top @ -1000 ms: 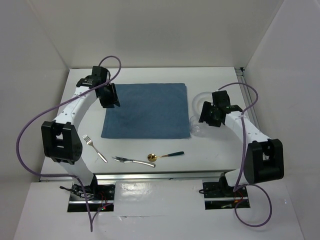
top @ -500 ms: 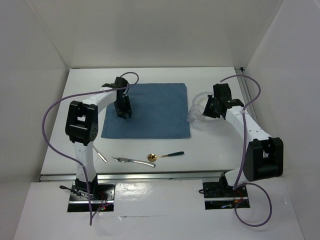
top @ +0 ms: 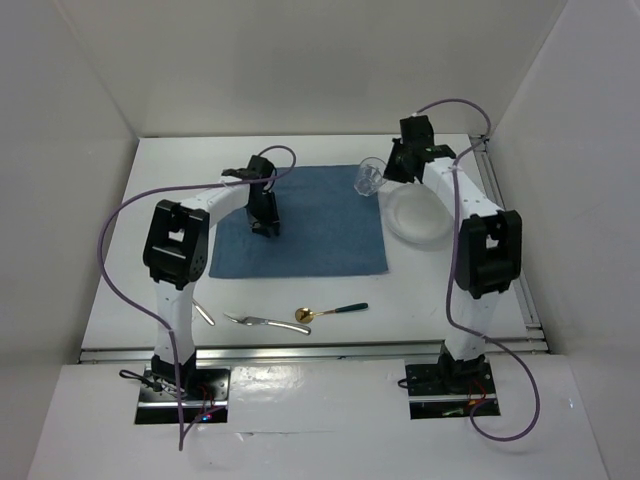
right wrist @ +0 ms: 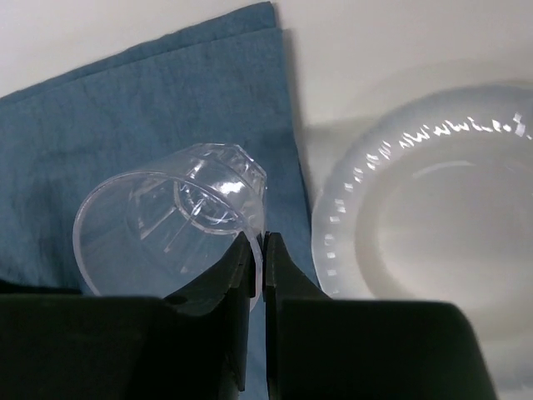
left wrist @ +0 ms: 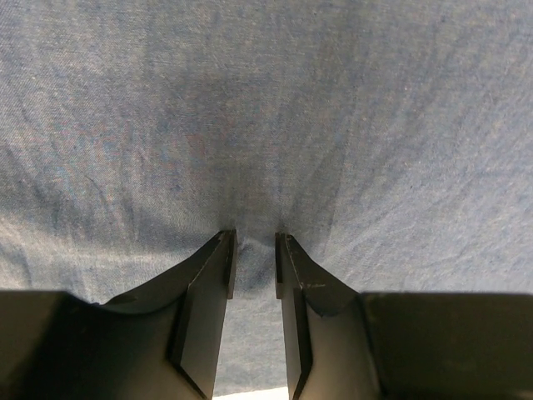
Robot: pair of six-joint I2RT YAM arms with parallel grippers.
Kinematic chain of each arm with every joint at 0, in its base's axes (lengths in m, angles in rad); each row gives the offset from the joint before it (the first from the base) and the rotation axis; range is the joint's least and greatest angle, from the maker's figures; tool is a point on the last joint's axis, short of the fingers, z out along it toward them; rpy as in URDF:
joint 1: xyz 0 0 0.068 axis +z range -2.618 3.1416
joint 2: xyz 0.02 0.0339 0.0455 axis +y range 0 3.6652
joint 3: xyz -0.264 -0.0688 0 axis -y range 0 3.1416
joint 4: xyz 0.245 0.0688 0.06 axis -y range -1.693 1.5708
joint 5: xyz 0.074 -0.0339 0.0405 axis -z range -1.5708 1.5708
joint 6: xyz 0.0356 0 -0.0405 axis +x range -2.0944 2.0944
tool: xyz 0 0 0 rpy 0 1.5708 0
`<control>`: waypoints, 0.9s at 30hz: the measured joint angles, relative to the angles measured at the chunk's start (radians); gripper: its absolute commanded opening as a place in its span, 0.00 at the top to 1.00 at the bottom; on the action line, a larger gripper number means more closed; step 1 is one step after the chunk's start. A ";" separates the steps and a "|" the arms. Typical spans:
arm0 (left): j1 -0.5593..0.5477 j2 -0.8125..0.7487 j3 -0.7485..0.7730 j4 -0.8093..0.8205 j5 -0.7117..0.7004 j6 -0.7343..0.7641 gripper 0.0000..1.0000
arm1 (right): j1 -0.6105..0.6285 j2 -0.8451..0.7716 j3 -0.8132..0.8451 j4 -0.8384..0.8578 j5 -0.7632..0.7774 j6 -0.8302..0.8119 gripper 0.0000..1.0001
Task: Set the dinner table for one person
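On the white dinner table (top: 165, 200) lies a blue placemat (top: 320, 225) (left wrist: 266, 100) (right wrist: 125, 108). My left gripper (top: 263, 217) (left wrist: 254, 246) is on the mat's left part. Its jaws stand a narrow gap apart, tips pressed into the cloth, with a pucker caught between them and wrinkles fanning out. My right gripper (top: 387, 172) (right wrist: 258, 250) is shut on the wall of a clear glass (top: 370, 177) (right wrist: 166, 225), one finger inside and one outside. The glass hangs tilted over the mat's far right corner. A pale plate (top: 420, 215) (right wrist: 433, 208) sits just right of the mat.
Near the front edge lie a fork (top: 204, 314), half hidden by the left arm, a knife (top: 255, 321) and a gold spoon with a dark green handle (top: 330, 312). A metal rail (top: 505, 240) runs along the table's right side. White walls enclose the table.
The right gripper closed on the glass and carried it from beside the plate to the mat's far right corner. The left gripper moved right across the mat, which shifted slightly right.
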 measured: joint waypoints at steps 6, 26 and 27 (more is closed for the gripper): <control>-0.017 0.000 0.006 -0.006 -0.019 0.000 0.55 | 0.049 0.197 0.174 -0.029 0.058 0.026 1.00; -0.024 -0.414 0.141 -0.233 -0.185 0.087 0.53 | 0.095 0.467 0.481 -0.077 0.174 0.023 0.20; -0.024 -0.430 0.141 -0.240 -0.185 0.088 0.53 | 0.098 0.460 0.479 -0.077 0.174 0.022 0.14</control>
